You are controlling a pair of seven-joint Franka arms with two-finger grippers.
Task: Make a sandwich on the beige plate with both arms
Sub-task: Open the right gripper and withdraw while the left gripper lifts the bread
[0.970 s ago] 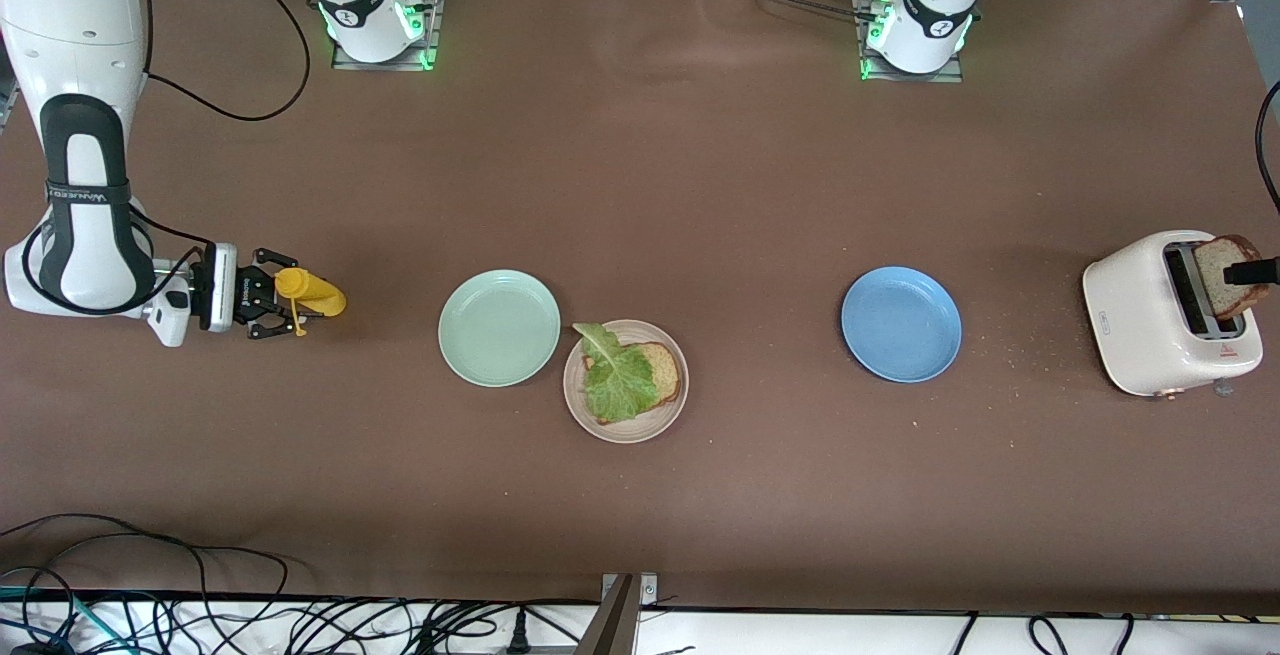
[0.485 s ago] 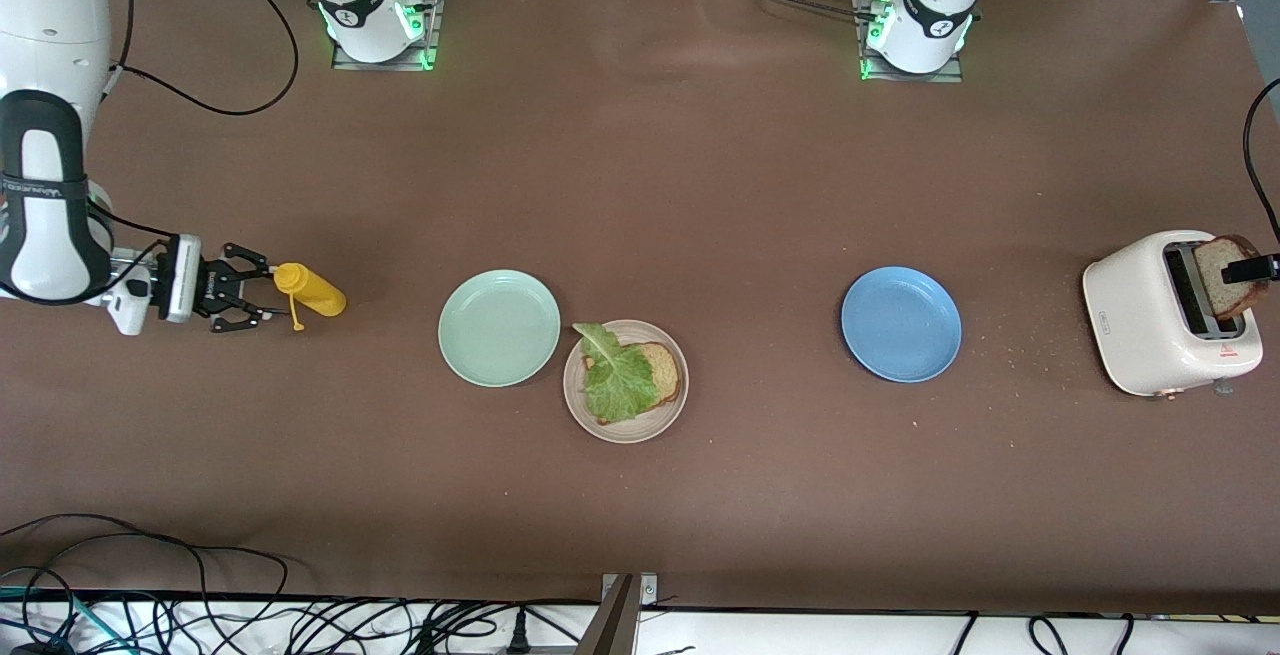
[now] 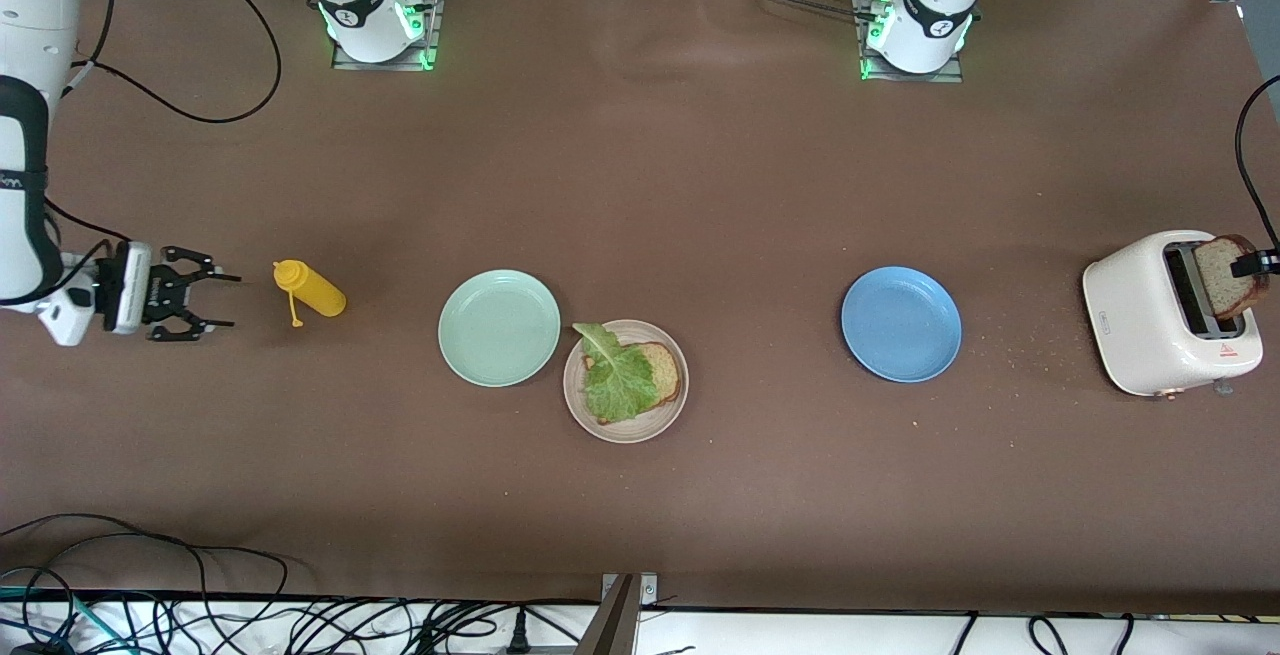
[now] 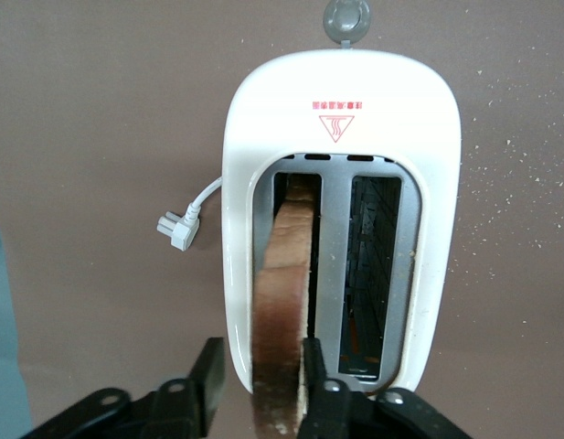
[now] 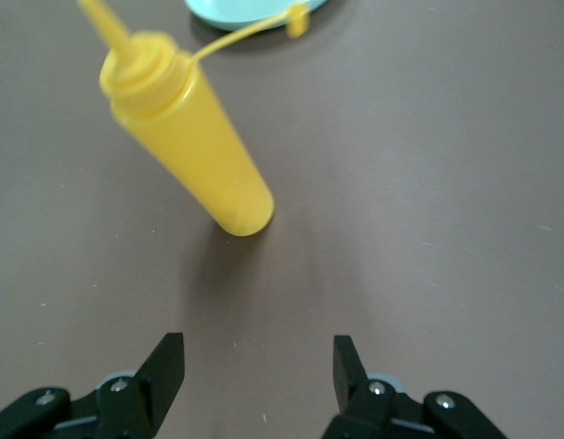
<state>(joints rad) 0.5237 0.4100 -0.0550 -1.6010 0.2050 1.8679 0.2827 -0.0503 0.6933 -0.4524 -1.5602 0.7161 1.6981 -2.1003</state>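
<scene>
The beige plate (image 3: 600,430) lies near the table's middle with one brown bread slice (image 3: 667,375) on it and a green lettuce leaf (image 3: 618,381) on top. A second bread slice (image 3: 1222,280) (image 4: 286,265) stands in the white toaster (image 3: 1140,315) (image 4: 341,91) at the left arm's end. My left gripper (image 3: 1255,267) (image 4: 261,352) straddles that slice's top edge; one pad lies against it, the other stands a little off, so it is open. My right gripper (image 3: 232,301) (image 5: 259,352) hangs open and empty low over the table at the right arm's end.
A yellow squeeze bottle (image 3: 312,291) (image 5: 195,155) stands upright between the right gripper and a mint-green plate (image 3: 498,327). A blue plate (image 3: 900,323) sits between the beige plate and the toaster. The toaster's plug (image 4: 176,229) and crumbs lie beside it.
The right gripper let go of the yellow bottle, drew back toward the right arm's end and opened wider. The left gripper's fingers closed in around the slice in the toaster.
</scene>
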